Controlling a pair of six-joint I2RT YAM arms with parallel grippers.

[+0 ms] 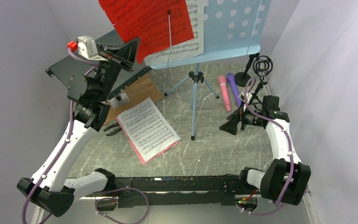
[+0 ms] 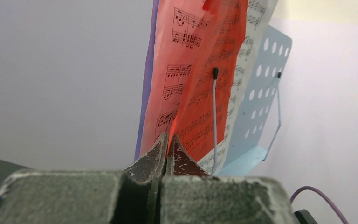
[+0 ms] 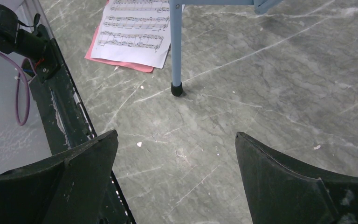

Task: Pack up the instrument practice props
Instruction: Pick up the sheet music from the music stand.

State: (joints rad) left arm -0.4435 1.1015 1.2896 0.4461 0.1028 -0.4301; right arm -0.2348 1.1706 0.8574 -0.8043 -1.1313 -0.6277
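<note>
L gripper (image 2: 168,140) clenched on red sheet (image 2: 200,70) corner, upper centre, on blue rack (image 1: 233,28). R gripper (image 3: 176,134) spread, empty (mid-right). Risk: wire retainer (image 2: 214,107) pins page; pulling may tear it or tip rack.

Robot lab cell: plain white walls (image 1: 14,56) around grey marble-pattern table (image 1: 214,154), cabled arms (image 1: 60,149) on black rail (image 1: 182,184).

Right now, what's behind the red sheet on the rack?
A white music page, then the blue perforated rack. The red sheet hides whatever else lies behind it.
</note>
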